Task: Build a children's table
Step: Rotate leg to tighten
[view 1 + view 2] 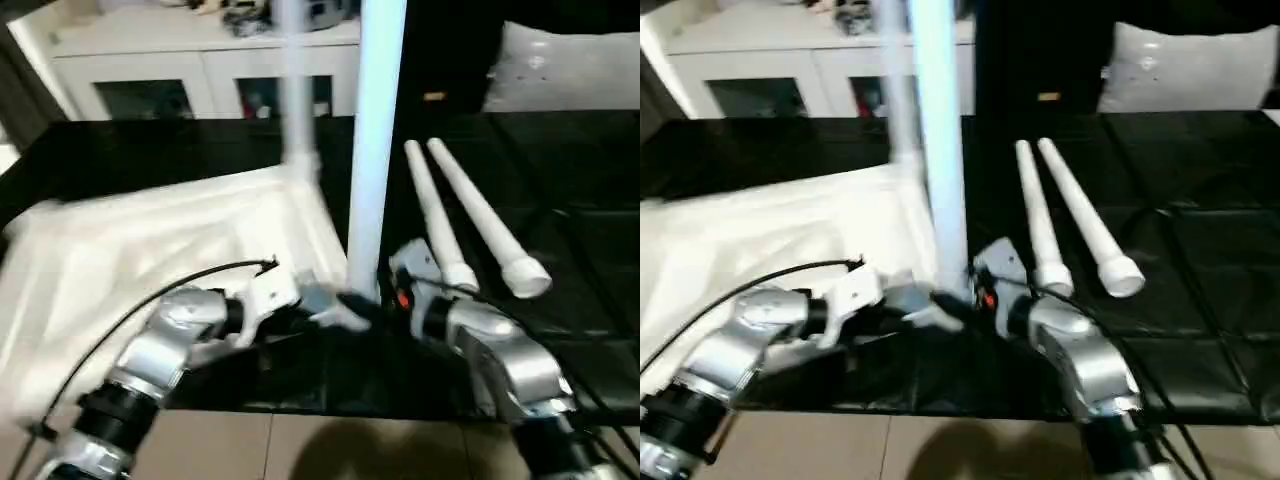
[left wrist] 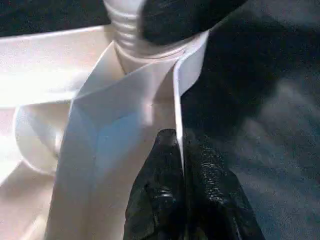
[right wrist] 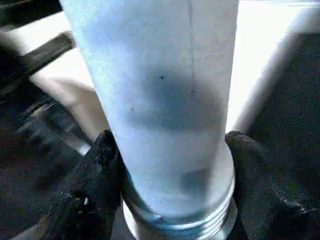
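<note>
White plastic takes up most of the near scene: the top (image 1: 150, 250) lies upside down on the black surface (image 1: 560, 200), toward the robot's left, its near corner between the two hands. A leg (image 1: 375, 150) stands upright at that corner, and a second leg (image 1: 295, 90) rises from the far corner behind it.

The left hand (image 2: 181, 165) has its fingers pressed together on the thin rim (image 2: 177, 100) of the top, just beside the corner socket; the rim's edge runs between the two black pads. The right hand (image 3: 170, 165) is closed around the base of the near leg, one finger (image 3: 97, 175) on each side of the tube, just above its threaded end (image 3: 180, 225).

Two more legs (image 1: 470, 215) lie side by side on the surface to the right, near the right forearm (image 1: 505, 365), their wide ends toward the robot. They are clear of the top and do not touch the hand.

A black cable (image 1: 170, 285) arcs over the left forearm (image 1: 165, 345). Behind the surface stands a white cabinet (image 1: 180, 70) with cluttered items on it, and a pale cushion (image 1: 1185, 70) lies far right. Tan floor (image 1: 300, 450) shows along the near edge.
</note>
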Motion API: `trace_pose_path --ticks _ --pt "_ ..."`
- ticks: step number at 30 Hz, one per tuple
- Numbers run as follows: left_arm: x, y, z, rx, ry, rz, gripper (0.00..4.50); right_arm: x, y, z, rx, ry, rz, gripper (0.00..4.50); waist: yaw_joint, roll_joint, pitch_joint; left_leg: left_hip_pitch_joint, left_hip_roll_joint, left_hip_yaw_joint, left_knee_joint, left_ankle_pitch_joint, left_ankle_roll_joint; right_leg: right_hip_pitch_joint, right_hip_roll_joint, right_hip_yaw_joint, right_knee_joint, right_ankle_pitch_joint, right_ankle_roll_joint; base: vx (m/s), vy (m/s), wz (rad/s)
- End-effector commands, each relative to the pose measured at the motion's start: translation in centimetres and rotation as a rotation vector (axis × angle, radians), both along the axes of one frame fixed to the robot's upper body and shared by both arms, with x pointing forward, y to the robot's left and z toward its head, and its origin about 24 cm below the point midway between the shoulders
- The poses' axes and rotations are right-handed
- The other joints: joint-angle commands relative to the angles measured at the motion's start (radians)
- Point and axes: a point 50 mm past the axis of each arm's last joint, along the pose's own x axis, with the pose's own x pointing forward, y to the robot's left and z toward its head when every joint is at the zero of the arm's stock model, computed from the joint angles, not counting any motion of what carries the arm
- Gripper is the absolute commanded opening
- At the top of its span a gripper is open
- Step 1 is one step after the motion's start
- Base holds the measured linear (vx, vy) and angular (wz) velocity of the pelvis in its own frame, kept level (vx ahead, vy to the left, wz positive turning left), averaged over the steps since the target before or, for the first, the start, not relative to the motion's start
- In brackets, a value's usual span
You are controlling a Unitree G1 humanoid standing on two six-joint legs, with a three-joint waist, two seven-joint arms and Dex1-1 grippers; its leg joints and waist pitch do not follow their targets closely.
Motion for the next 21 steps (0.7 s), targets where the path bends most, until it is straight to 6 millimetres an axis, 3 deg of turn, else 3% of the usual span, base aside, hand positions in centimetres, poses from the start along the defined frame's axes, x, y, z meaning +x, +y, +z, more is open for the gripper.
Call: trace_pose_path --ticks 1,3,4,6,9,10,12,13,14,15,17,21 --pt "-1.1 -4.3 0.6 -0.078 -0.011 -0.049 0.0 1.3 2.6 -0.8 0.011 0.065 -0.152 2.72 0.001 -0.011 -0.041 -0.012 0.047 -0.019 -0.08 -0.202 0.018 0.044 -0.083 0.052 -0.099 -0.381 -0.163 0.0 0.0 0.0" --pt "-1.0 -4.8 0.8 -0.084 -0.018 -0.026 0.0 1.6 2.8 -0.9 0.006 0.069 -0.203 2.72 -0.005 -0.007 -0.04 -0.012 0.046 -0.021 -0.08 -0.195 0.016 0.044 -0.083 0.049 -0.101 -0.391 -0.16 0.0 0.0 0.0" --pt "-0.9 -5.4 1.0 -0.08 -0.031 -0.001 0.0 1.8 3.0 -0.7 0.031 0.07 -0.212 2.72 -0.005 -0.024 -0.043 -0.015 0.046 -0.019 -0.078 -0.186 0.025 0.047 -0.082 0.05 -0.102 -0.383 -0.15 0.0 0.0 0.0" --pt "-0.8 -5.4 1.0 -0.063 -0.045 0.004 0.0 1.6 3.0 -0.5 0.066 0.067 -0.183 3.28 0.002 -0.011 -0.046 -0.015 0.051 -0.021 -0.078 -0.162 0.036 0.047 -0.083 0.052 -0.094 -0.314 -0.162 0.0 0.0 0.0" --pt "-0.6 -5.0 0.9 -0.032 -0.064 0.006 0.0 1.4 2.6 -0.4 0.047 0.041 -0.165 3.52 0.007 -0.012 -0.052 -0.018 0.054 -0.021 -0.075 -0.114 0.052 0.052 -0.083 0.052 -0.081 -0.176 -0.197 0.0 0.0 0.0" --pt "-0.4 -4.5 0.8 -0.007 -0.07 0.013 0.0 1.3 2.0 -0.3 0.048 0.02 -0.159 3.69 0.014 -0.006 -0.055 -0.015 0.054 -0.019 -0.07 -0.088 0.06 0.051 -0.084 0.052 -0.077 -0.129 -0.21 0.0 0.0 0.0" --pt "0.0 -3.8 0.8 0.022 -0.079 0.02 0.0 1.2 1.1 0.0 0.059 -0.005 -0.153 3.78 0.027 -0.007 -0.056 -0.016 0.054 -0.016 -0.067 -0.072 0.071 0.053 -0.083 0.053 -0.075 -0.09 -0.215 0.0 0.0 0.0" --pt "0.1 -3.5 0.7 0.033 -0.082 0.019 0.0 1.1 0.6 0.1 0.051 -0.025 -0.143 3.88 0.032 -0.001 -0.058 -0.017 0.055 -0.018 -0.067 -0.05 0.074 0.056 -0.085 0.052 -0.068 -0.055 -0.219 0.0 0.0 0.0" --pt "0.2 -3.3 0.6 0.039 -0.083 0.019 0.0 1.0 0.3 0.2 0.045 -0.037 -0.137 3.97 0.032 -0.004 -0.056 -0.018 0.054 -0.017 -0.066 -0.052 0.077 0.054 -0.082 0.051 -0.07 -0.05 -0.217 0.0 0.0 0.0" --pt "0.3 -3.1 0.6 0.046 -0.088 0.013 0.0 0.9 -0.1 0.3 0.042 -0.05 -0.127 4.14 0.036 0.003 -0.058 -0.018 0.054 -0.018 -0.065 -0.056 0.076 0.055 -0.085 0.051 -0.067 -0.042 -0.22 0.0 0.0 0.0" --pt "0.6 -2.6 0.6 0.06 -0.104 -0.013 0.0 0.6 -1.3 0.8 0.031 -0.096 -0.091 4.32 0.038 -0.005 -0.054 -0.018 0.051 -0.016 -0.066 -0.091 0.074 0.057 -0.083 0.05 -0.077 -0.089 -0.21 0.0 0.0 0.0" --pt "0.8 -2.0 0.6 0.078 -0.106 -0.071 0.0 0.2 -2.7 1.3 0.02 -0.144 -0.043 4.47 0.044 -0.004 -0.052 -0.018 0.052 -0.017 -0.07 -0.119 0.066 0.055 -0.084 0.05 -0.083 -0.169 -0.188 0.0 0.0 0.0"
